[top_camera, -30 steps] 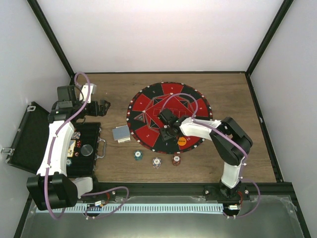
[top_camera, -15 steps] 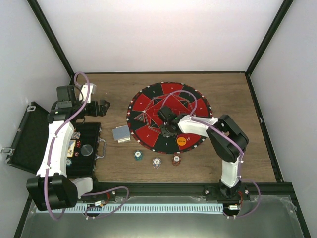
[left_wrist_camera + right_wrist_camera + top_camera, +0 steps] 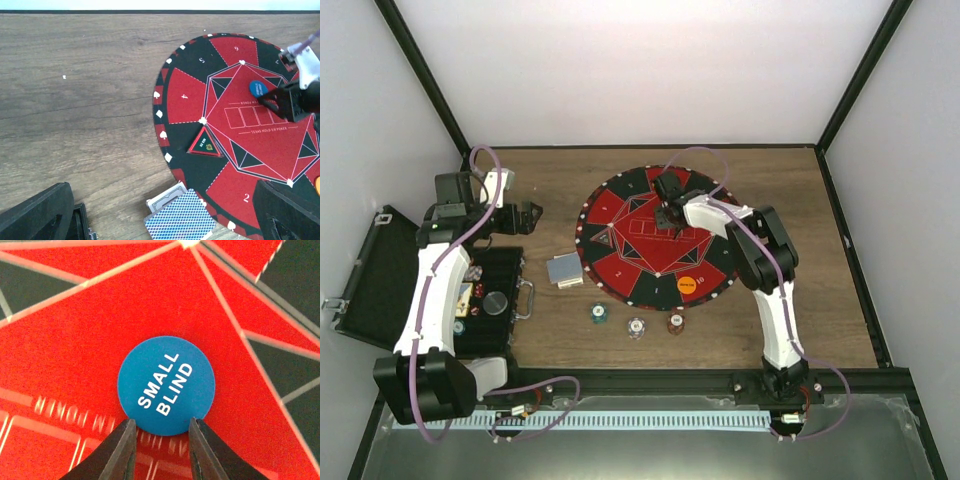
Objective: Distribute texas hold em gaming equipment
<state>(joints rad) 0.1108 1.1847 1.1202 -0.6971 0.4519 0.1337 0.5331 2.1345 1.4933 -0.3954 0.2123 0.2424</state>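
The blue "SMALL BLIND" disc [image 3: 166,385] sits over the far part of the round red-and-black poker mat [image 3: 620,250]. My right gripper [image 3: 160,440] is narrowed on the disc's near rim, one tip at each side. The left wrist view shows the blue disc [image 3: 257,88] beside those black fingers. An orange disc [image 3: 687,284] lies on the mat's near edge. A deck of blue-backed cards [image 3: 182,217] rests by the mat's left edge. Three chips [image 3: 636,326] lie in a row in front of the mat. My left gripper [image 3: 525,217] hangs open and holds nothing, left of the mat.
An open black case [image 3: 490,300] with chips and a round knob stands at the left, its lid [image 3: 375,275] folded outward. A triangular black-and-red marker [image 3: 205,145] lies on the mat's left side. Black frame posts and white walls enclose the wooden table.
My right gripper swung from the mat's near middle to its far part, and its jaws narrowed. The left arm has not moved.
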